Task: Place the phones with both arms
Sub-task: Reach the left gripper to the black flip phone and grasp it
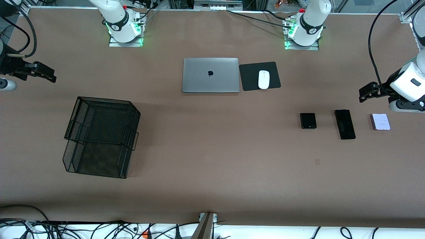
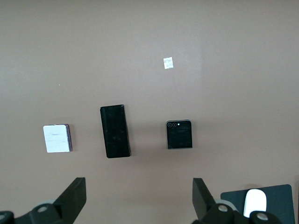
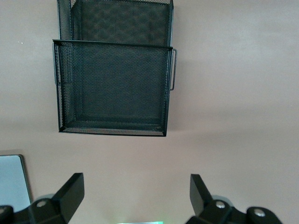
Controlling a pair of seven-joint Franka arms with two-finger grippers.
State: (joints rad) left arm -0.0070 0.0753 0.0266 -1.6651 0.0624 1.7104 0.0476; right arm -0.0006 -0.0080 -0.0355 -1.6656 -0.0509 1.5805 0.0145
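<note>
My left gripper hangs in the air at the left arm's end of the table, jaws spread wide and holding nothing, the wrist bent so it looks down at the tabletop. My right gripper hangs the same way at the right arm's end, released and empty, above bare table near the black mesh tray.

The three phones lie flat in a row, apart from one another, toward the left arm's end: the small black phone, then the long black phone, then the lavender-white phone closest to that end. All three lie nearer the front camera than the closed silver laptop and the white mouse on its black pad.
</note>
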